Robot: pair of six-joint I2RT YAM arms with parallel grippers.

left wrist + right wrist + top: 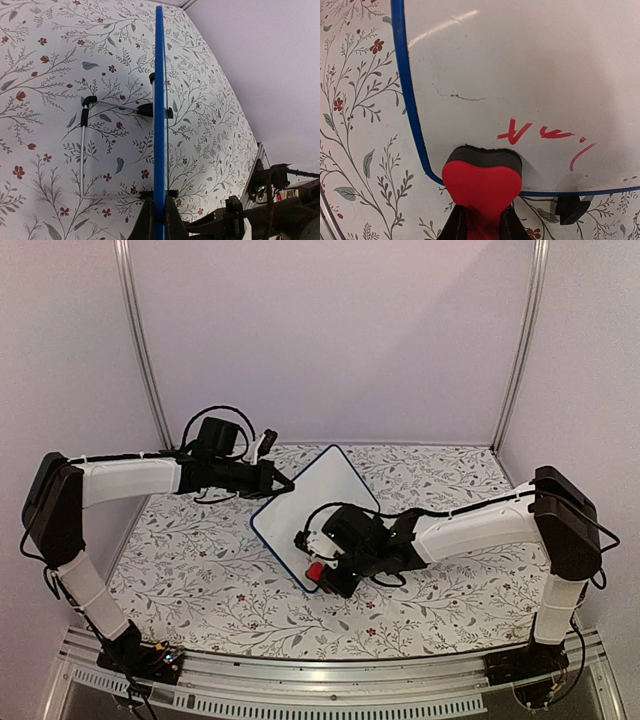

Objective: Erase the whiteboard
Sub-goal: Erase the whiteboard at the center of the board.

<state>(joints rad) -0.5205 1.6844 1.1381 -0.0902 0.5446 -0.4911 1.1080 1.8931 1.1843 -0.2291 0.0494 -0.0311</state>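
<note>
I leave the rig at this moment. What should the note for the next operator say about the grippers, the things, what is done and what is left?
Left gripper: fingers shut on the dark blue frame of the small white whiteboard, edge-on to its wrist camera.
Right gripper: fingers shut on the red heart-shaped eraser block, dark felt at the board's lower corner.
Board: over the floral table, wire stand behind it.
Done: the face that shows is mostly clean.
Left: red marker strokes near the lower edge and one faint dark line.
</note>
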